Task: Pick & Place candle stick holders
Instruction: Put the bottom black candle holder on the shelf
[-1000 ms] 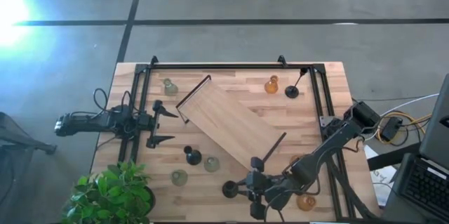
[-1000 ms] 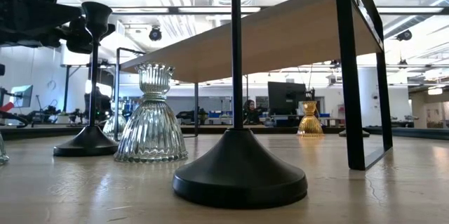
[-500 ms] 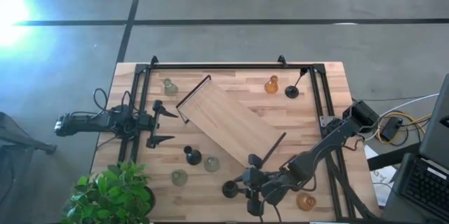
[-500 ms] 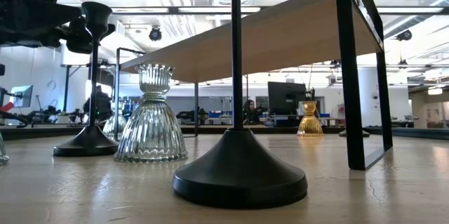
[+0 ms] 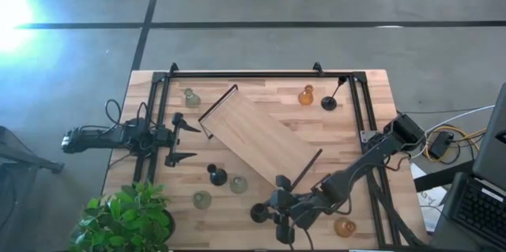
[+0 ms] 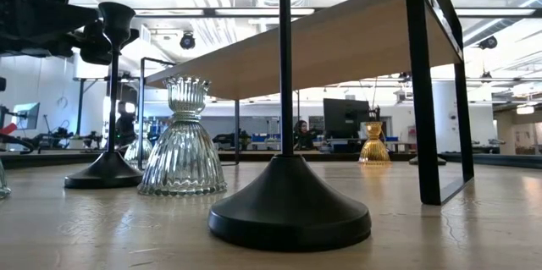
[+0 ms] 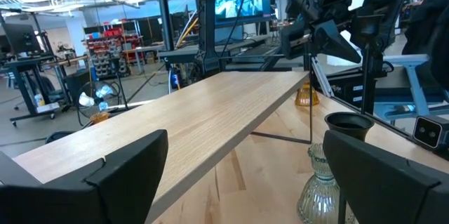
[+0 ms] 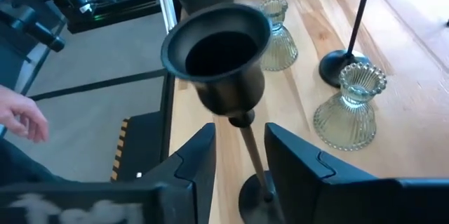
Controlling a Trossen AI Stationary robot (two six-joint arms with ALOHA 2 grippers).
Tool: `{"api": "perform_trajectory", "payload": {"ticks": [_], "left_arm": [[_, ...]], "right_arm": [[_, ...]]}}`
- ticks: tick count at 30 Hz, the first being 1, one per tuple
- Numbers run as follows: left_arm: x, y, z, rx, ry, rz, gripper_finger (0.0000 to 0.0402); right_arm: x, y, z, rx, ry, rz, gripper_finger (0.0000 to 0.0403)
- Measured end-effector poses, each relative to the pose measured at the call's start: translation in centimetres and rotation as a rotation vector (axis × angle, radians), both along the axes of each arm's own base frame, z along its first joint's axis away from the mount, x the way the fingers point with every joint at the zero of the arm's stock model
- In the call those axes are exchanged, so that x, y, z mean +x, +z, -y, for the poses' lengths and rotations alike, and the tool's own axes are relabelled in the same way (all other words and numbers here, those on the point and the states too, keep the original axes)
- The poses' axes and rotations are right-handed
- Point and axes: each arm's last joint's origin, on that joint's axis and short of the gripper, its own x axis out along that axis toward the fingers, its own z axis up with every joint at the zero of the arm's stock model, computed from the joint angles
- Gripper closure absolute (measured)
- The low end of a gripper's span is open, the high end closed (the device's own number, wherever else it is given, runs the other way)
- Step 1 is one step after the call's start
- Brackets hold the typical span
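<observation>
A black candle stick holder [image 5: 258, 212] stands on its round base near the table's front edge. In the right wrist view its cup [image 8: 217, 52] and thin stem [image 8: 251, 155] show. My right gripper [image 5: 277, 209] is open, level beside it, one finger on each side of the stem [image 8: 240, 138], with a gap showing on both sides. My left gripper [image 5: 184, 139] waits open and empty at the table's left. Other holders stand upright: pale green glass [image 5: 238, 183], [image 5: 202, 199], [image 5: 190, 96]; black [image 5: 216, 175], [image 5: 329, 103]; amber [image 5: 306, 95], [image 5: 345, 227].
A large wooden board [image 5: 261, 136] on black handles stands slantwise across the table's middle, just beyond my right gripper. A potted plant [image 5: 126, 220] sits at the front left corner. A black frame [image 5: 245, 74] rims the table. A person's hand [image 8: 21, 120] shows beyond the near edge.
My right gripper has moved toward the table's left edge, coming up to the black holder near the front until its fingers flank the stem. The holder has stayed where it was.
</observation>
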Motion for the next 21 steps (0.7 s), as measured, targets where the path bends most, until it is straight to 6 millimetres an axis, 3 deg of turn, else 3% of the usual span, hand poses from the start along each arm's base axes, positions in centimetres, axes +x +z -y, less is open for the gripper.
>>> {"api": "perform_trajectory", "payload": {"ticks": [15, 21], "left_arm": [[0.0, 0.0, 0.0, 0.0, 0.0, 0.0, 0.0019], [0.0, 0.0, 0.0, 0.0, 0.0, 0.0, 0.0019]], "right_arm": [[1.1, -0.5, 0.6, 0.014, 0.037, 0.009, 0.0295], [1.2, -0.5, 0.6, 0.014, 0.038, 0.008, 0.0329]]}}
